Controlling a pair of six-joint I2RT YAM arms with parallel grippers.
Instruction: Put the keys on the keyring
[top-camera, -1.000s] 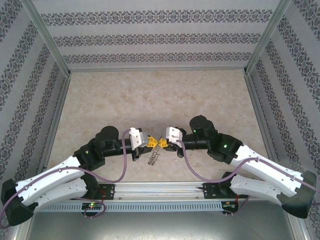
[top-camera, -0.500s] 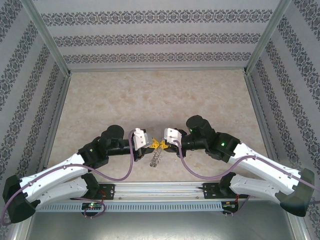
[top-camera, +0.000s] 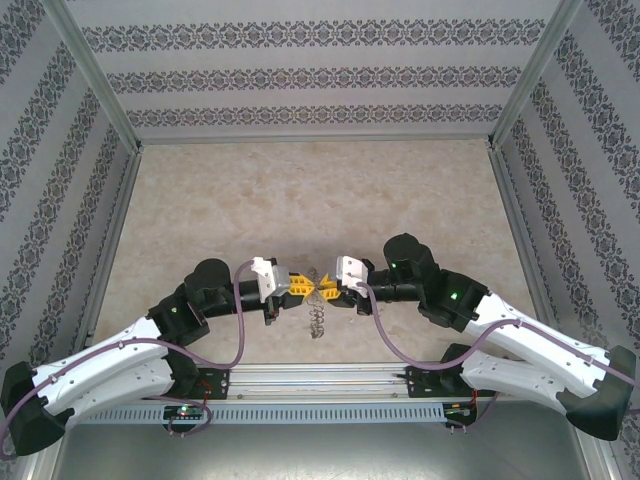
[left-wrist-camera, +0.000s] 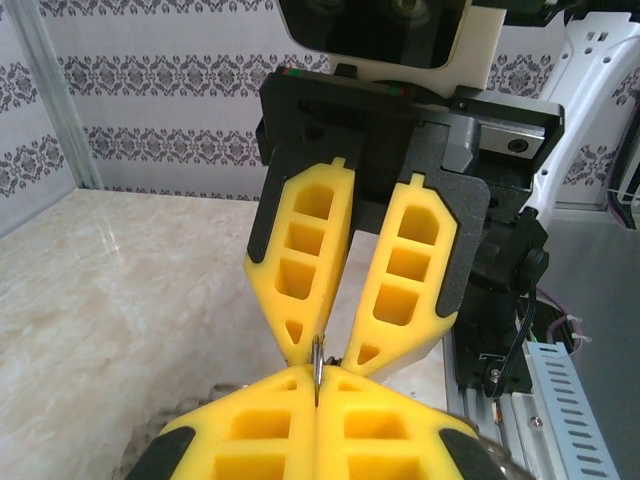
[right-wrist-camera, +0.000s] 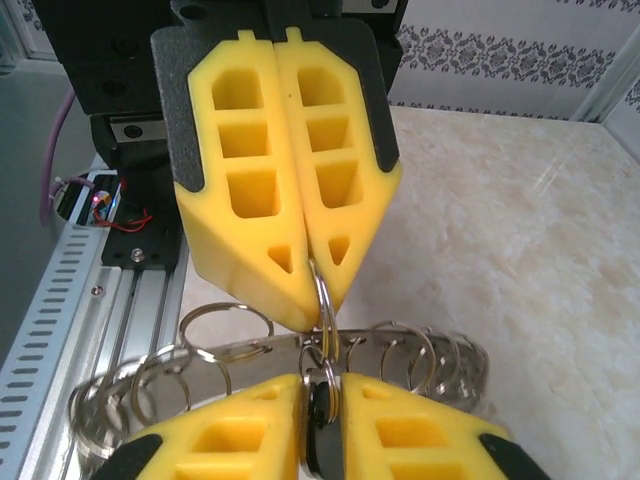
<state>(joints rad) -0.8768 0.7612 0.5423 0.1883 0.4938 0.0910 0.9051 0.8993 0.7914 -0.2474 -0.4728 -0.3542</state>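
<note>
yellow foam fingers of the left gripper (right-wrist-camera: 315, 270) are pressed together on one small wire loop (right-wrist-camera: 325, 300) of the large flat grey metal keyring (right-wrist-camera: 420, 355), which hangs beneath them. tip to tip opposite, the right gripper (right-wrist-camera: 322, 400) is closing on the tiny dark-headed key (right-wrist-camera: 320, 440), its head between the pads, right at that loop. both arms are equally near. threading likely needs a fine nudge along the line joining the two grippers.

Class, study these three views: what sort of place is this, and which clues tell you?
Probably a robot test cell, not a home: a left arm and right arm bolted to a rail, a marbled table, and patterned wall panels in metal framing.
</note>
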